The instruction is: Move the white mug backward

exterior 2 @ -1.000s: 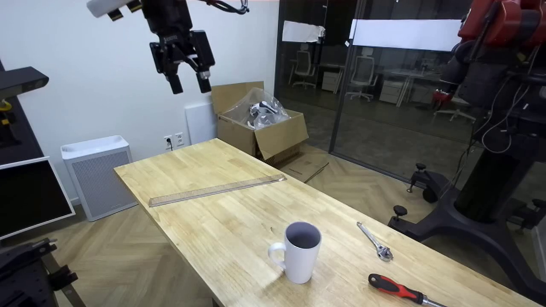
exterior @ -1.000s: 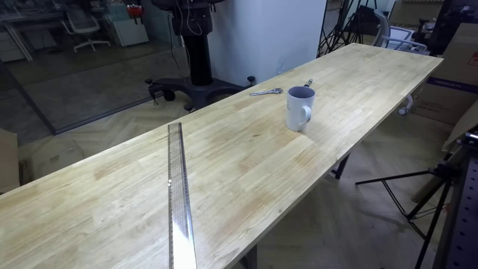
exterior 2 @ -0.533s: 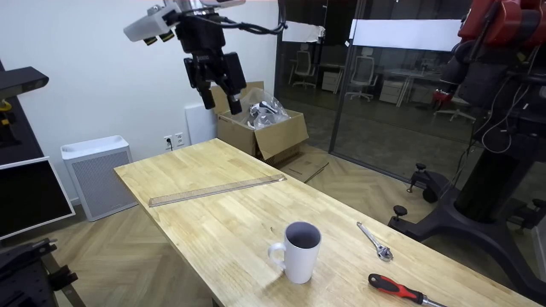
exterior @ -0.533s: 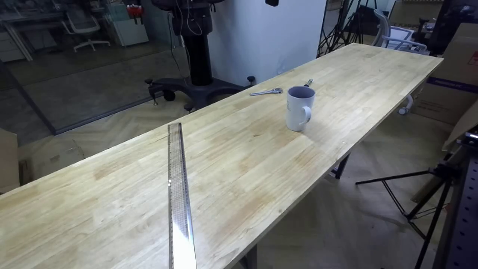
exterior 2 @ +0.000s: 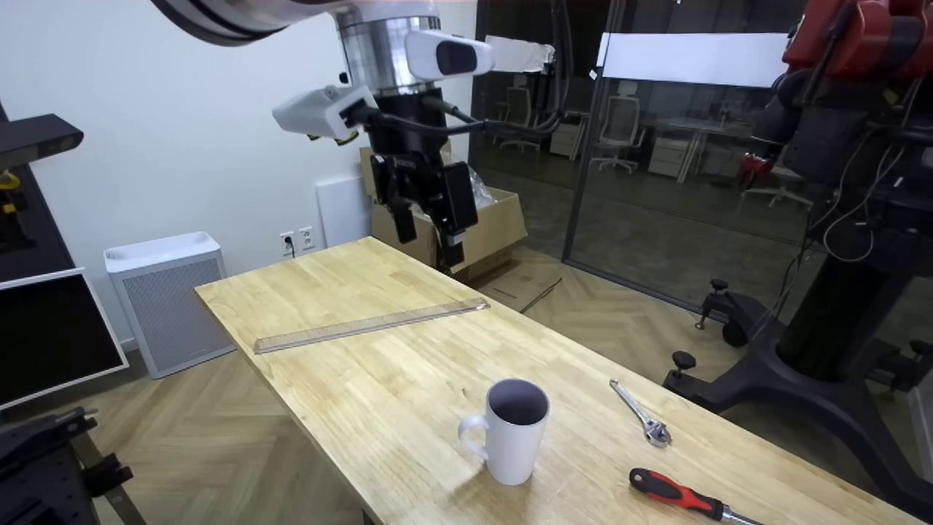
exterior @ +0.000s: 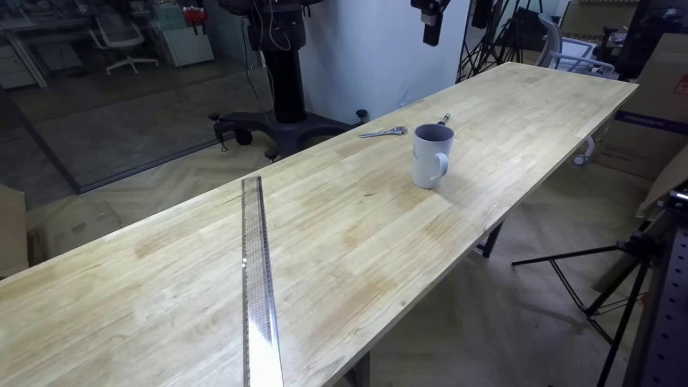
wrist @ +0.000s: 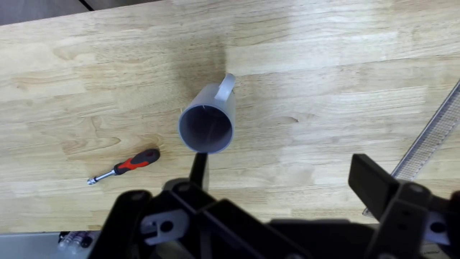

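Near: screwdriver (exterior 2: 681,496), red-and-black handle, shaft running out of an exterior view; the wrist view takes in its silver tip. Not far off, the white mug (exterior 2: 514,439) stands upright on the wooden table (exterior 2: 426,368), handle turned to the long edge away from the tools, a strip of wood between handle and edge. Faint print (exterior: 416,152) on its side shows only in an exterior view. Adjustable wrench (exterior 2: 643,415) near the opposite long edge, plain in both exterior views. Past the mug, a broad stretch of wood, then a clear ruler (exterior 2: 372,325) lying crosswise, almost edge to edge; the wrist view catches part of it. Gripper (exterior 2: 430,245) hangs high over the table, fingers spread wide, well apart from the mug, though in the wrist view one fingertip lines up with its rim. An exterior view carries the table to its far end (exterior: 564,80). Farthest from here: open cardboard box (exterior 2: 501,227), part hidden behind the gripper.
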Robot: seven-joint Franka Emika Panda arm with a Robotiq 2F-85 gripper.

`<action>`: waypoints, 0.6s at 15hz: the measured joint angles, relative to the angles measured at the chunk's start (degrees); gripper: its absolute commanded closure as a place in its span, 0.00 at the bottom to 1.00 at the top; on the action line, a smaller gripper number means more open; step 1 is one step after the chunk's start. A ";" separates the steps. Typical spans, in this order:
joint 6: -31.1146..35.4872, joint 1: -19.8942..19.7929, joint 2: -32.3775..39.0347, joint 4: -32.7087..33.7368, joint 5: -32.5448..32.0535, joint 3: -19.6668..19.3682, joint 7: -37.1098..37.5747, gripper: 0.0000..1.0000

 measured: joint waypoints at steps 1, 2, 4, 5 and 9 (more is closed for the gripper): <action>-0.01 0.19 -0.18 0.00 0.00 0.27 0.02 0.00; -0.01 0.31 -0.33 0.01 0.00 0.33 0.02 0.00; -0.01 0.31 -0.47 0.00 0.00 0.37 0.02 0.00; -0.01 0.30 -0.43 0.00 0.00 0.32 -0.01 0.00; -0.08 0.14 1.47 0.67 2.77 -1.33 -3.63 0.00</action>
